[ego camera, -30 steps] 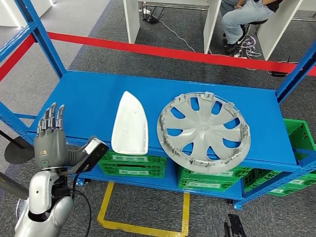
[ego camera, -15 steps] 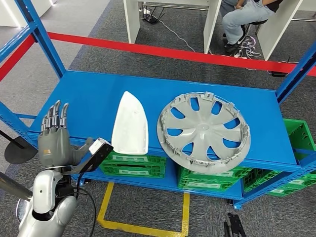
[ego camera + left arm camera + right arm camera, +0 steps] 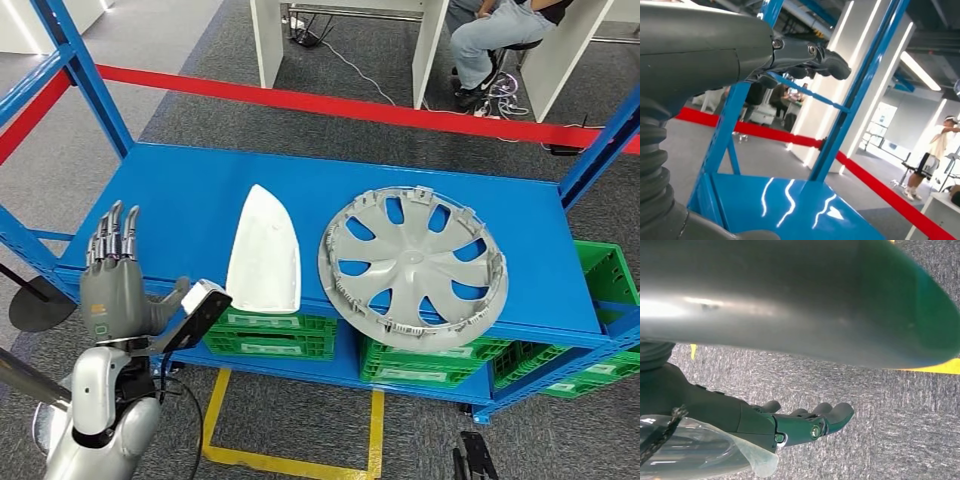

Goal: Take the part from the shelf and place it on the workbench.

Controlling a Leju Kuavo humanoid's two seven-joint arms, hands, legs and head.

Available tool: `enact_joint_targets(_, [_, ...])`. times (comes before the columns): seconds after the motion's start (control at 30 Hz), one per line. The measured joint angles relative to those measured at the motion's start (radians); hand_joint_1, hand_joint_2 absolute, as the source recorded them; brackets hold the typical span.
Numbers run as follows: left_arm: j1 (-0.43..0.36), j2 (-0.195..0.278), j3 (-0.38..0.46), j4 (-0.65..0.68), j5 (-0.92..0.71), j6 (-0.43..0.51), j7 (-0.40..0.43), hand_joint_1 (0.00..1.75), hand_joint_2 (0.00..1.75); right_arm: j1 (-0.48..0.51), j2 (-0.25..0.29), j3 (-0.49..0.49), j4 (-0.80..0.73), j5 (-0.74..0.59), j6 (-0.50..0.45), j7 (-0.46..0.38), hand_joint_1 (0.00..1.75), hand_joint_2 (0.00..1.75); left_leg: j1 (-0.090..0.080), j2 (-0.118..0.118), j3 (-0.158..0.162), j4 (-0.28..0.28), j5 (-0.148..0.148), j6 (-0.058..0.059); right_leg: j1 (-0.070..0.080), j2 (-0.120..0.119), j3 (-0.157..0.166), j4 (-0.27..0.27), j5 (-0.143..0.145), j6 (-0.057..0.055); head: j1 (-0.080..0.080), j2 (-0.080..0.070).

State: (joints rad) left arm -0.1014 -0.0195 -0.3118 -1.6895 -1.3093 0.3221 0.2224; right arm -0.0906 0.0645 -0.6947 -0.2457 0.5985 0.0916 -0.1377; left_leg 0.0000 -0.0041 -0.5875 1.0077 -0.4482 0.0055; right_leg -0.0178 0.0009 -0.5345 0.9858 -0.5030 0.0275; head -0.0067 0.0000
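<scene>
A white shell-shaped part [image 3: 264,250] lies on the blue shelf [image 3: 181,200], near its front edge. To the right of it rests a grey wheel cover [image 3: 412,266], face down. My left hand [image 3: 110,285] is raised at the shelf's front left corner, fingers straight and apart, holding nothing, about a hand's width left of the white part. In the left wrist view its fingers [image 3: 811,52] reach out above the glossy shelf top [image 3: 791,205]. My right hand [image 3: 798,422] hangs over grey carpet with fingers stretched out, holding nothing.
Green crates [image 3: 272,335] sit on the lower level under the shelf. Blue uprights [image 3: 83,75] frame the shelf's corners. A red barrier strip [image 3: 362,105] runs behind it, and a person [image 3: 490,40] sits at a white desk beyond. Yellow floor marking [image 3: 219,400] lies below.
My left hand has drifted a little to the right, toward the white part, and hardly moved in the last half second. The parts on the shelf have stayed put.
</scene>
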Motion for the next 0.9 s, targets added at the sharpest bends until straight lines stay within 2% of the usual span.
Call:
enact_joint_targets(0.27, [0.036,-0.053,0.006,0.0,0.091,0.083,-0.068,0.0,1.75,0.0,0.0,0.0,0.0,0.0,-0.004,0.0,0.0,0.0,0.0,0.0,0.0,0.0,0.0,0.0,0.0,0.0,0.0,0.0,0.0,0.0,0.0,0.0])
enact_joint_targets(0.5, [0.068,-0.084,0.039,0.01,0.336,0.199,-0.191,0.0,1.75,0.002,0.0,0.0,0.0,0.002,-0.015,-0.005,0.0,0.0,0.0,0.0,0.0,0.0,0.0,0.0,0.0,0.0,0.0,0.0,0.0,0.0,0.0,0.0])
enact_joint_targets(0.9, [0.078,-0.106,0.053,0.057,0.572,0.248,-0.331,0.0,1.75,0.001,0.0,0.0,0.0,0.01,-0.019,-0.008,0.0,0.0,0.0,0.0,0.0,0.0,0.0,0.0,0.0,0.0,0.0,0.0,0.0,0.0,0.0,0.0])
